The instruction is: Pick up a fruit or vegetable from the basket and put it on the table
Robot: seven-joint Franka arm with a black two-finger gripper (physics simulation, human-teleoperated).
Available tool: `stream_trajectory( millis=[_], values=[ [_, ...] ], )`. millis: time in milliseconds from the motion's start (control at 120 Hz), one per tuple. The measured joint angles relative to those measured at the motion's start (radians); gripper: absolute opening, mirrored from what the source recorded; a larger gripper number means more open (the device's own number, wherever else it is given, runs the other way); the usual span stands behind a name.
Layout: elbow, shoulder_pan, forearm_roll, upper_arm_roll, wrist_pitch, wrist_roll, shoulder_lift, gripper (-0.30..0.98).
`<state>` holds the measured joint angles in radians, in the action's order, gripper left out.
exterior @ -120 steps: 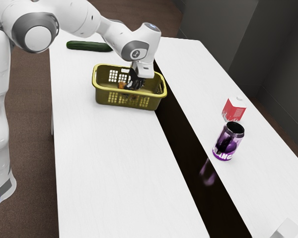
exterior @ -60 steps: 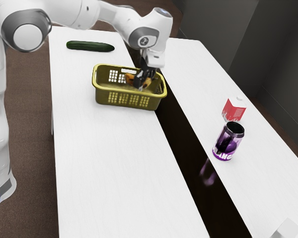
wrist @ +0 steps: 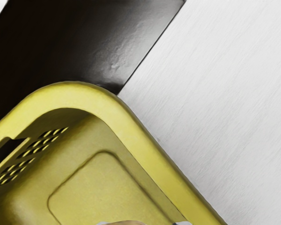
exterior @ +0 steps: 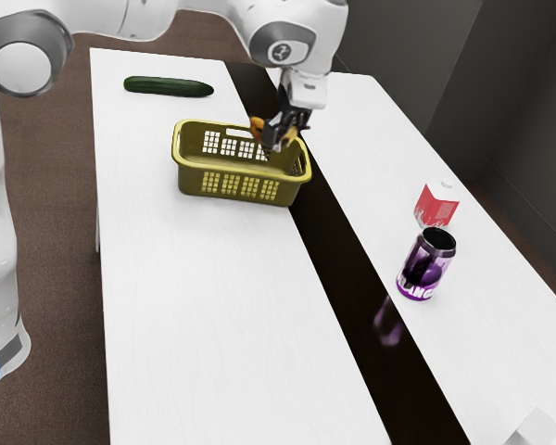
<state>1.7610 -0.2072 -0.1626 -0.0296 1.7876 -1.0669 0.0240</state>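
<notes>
In the exterior view my gripper [exterior: 280, 135] is at the basket's upper right part, around rim height, shut on an orange-brown fruit or vegetable [exterior: 258, 127] that sticks out on both sides of the fingers. What kind it is, I cannot tell. The yellow basket [exterior: 230, 184] stands upright on the white table [exterior: 195, 297]. In the wrist view the basket's rim [wrist: 126, 126] curves around its bare floor, and the held thing [wrist: 126, 223] peeks in at the lower edge.
A dark green cucumber [exterior: 169, 86] lies on the table beyond the basket. A dark strip [exterior: 352, 297] runs along the table beside the basket. Toward the exterior view's right stand a red and white carton [exterior: 436, 204] and a purple can [exterior: 426, 264].
My hand has risen and moved toward the exterior view's right. The orange-brown thing has come up with it from inside the basket, while the basket has stayed in place.
</notes>
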Motion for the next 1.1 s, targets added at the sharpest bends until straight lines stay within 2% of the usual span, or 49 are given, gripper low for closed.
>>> stream_trajectory(
  millis=[225, 483, 667, 800, 942, 1100],
  values=[
    [0.006, -0.032, 0.0, -0.118, -0.019, 0.023, 0.009, 0.1],
    [0.005, 0.01, 0.017, -0.275, -0.016, 0.052, 0.006, 0.1],
    [0.008, 0.114, 0.026, -0.297, -0.012, 0.073, 0.004, 0.1],
    [0.007, 0.133, 0.028, -0.298, -0.01, 0.085, 0.004, 0.1],
    [0.006, 0.073, 0.024, -0.323, -0.002, 0.09, 0.002, 0.45],
    [0.005, 0.01, 0.023, -0.326, 0.004, 0.094, 0.003, 0.61]
  ],
)
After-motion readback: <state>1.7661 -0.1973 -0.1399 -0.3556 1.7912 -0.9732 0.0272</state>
